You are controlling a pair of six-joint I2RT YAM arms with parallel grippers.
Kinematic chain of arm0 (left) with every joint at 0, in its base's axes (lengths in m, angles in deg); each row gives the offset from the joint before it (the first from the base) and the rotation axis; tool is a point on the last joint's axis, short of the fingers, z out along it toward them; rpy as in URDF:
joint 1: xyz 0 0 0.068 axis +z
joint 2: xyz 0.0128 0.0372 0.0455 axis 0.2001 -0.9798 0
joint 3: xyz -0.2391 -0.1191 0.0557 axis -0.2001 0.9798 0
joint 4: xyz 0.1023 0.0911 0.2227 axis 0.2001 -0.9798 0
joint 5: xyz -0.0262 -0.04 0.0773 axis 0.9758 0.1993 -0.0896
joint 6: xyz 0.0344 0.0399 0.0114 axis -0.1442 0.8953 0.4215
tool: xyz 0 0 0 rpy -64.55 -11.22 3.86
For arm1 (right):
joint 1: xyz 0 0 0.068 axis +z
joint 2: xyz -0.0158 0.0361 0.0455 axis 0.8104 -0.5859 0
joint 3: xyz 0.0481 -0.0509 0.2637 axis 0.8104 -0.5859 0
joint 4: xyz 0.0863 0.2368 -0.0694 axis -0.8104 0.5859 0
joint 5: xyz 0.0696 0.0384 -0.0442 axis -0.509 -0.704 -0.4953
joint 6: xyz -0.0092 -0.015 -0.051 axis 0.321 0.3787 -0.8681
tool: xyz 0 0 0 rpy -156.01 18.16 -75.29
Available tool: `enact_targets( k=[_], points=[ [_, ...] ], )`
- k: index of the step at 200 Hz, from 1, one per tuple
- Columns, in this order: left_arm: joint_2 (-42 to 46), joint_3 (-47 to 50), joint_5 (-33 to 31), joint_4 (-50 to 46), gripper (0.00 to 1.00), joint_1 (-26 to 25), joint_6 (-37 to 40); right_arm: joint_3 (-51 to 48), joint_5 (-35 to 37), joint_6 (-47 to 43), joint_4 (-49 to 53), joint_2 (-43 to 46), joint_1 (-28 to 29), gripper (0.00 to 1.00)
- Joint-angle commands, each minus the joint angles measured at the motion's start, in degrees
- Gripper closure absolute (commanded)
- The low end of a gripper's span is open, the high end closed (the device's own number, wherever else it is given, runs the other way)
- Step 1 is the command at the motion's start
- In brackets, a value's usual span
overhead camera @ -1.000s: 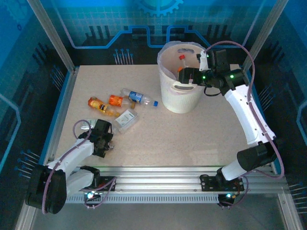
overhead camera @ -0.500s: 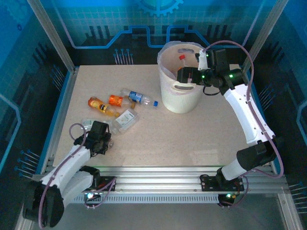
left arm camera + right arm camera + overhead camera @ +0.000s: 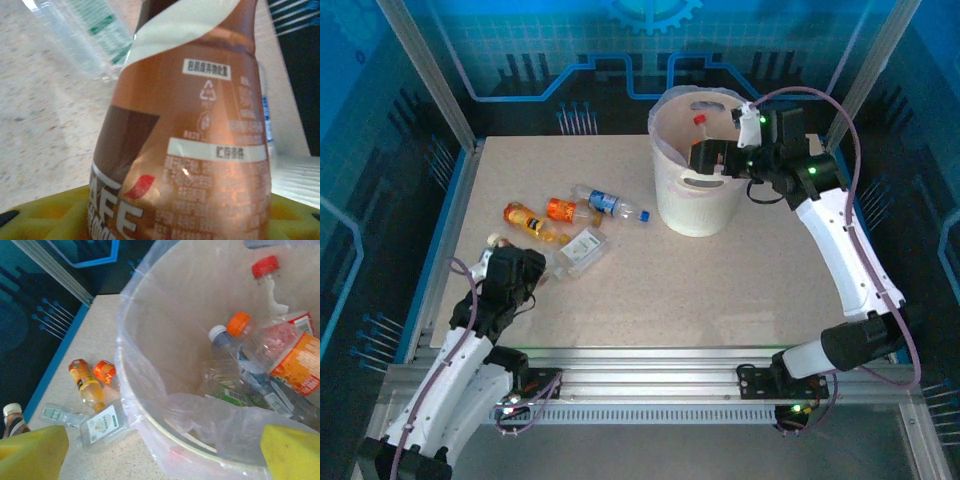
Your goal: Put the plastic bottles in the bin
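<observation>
L gripper (image 3: 508, 270), lower left, pinches brown coffee bottle (image 3: 190, 150). R gripper (image 3: 161, 452) spread wide, empty, over bin (image 3: 692, 210) rim, upper centre. Binned bottles (image 3: 280, 347) inside. Loose bottles (image 3: 560, 209) lie left of bin on speckled table (image 3: 720, 290). Blue panels (image 3: 520, 60) behind.

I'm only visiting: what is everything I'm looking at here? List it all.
table: one, speckled beige, under everything
bin: one, white translucent, lined, far side, right of centre
bottles in the bin: several, red, orange and white caps; exact count unclear
bottles on the table: at least four, two orange, others clear, left of the bin
brown bottle: one, brown label, held in the left gripper
left gripper: one, yellow-tipped, near left, shut on the brown bottle
right gripper: one, yellow-tipped, open above the bin
</observation>
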State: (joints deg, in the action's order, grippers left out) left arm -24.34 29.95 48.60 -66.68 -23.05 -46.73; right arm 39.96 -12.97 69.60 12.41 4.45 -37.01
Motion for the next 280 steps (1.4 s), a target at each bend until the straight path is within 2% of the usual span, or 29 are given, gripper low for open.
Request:
enact_targets(
  k=[1, 32, 61, 98, 145, 172, 236, 263, 280],
  points=[
    [-0.31, -1.89, 4.23, 9.75, 0.51, -0.24, 9.35, -0.68, -4.82, 0.36, -3.59, 1.35, 0.19, 0.0],
    [-4.84, -4.55, 13.05, 23.78, 0.53, -2.1, 17.37, 0.19, -10.15, 0.96, -5.51, 0.94, 0.51, 0.0],
    [-12.09, -9.47, 19.85, 33.81, 0.53, -7.63, 26.04, 1.31, -13.34, 1.98, -6.82, -0.05, 1.28, 0.0],
    [-22.08, -15.74, 28.81, 42.9, 0.52, -13.83, 32.52, 3.18, -16.03, 2.22, -7.81, -1.98, 3.57, 0.0],
    [-31.59, -22.25, 36.06, 49.51, 0.52, -17.59, 34.08, 8.24, -17.82, 0.2, -6.71, -5.96, 8.25, 0.0],
    [-35.0, -24.49, 38.48, 51.95, 0.52, -18.79, 33.28, 11.08, -17.57, -0.92, -5.64, -8.56, 10.53, 0.04],
    [-37.88, -26.5, 40.74, 53.92, 0.52, -20.81, 33.15, 16.11, -17.18, -2.16, -3.39, -13.92, 13.06, 0.25],
    [-37.69, -26.16, 39.51, 53.87, 0.51, -20.89, 33.07, 16.52, -16.86, -2.38, -2.94, -14.41, 13.2, 0.49],
    [-37.51, -25.84, 38.5, 53.95, 0.48, -20.88, 33.03, 16.52, -15.82, -2.79, -2.34, -14.1, 13.29, 0.64]
  ],
)
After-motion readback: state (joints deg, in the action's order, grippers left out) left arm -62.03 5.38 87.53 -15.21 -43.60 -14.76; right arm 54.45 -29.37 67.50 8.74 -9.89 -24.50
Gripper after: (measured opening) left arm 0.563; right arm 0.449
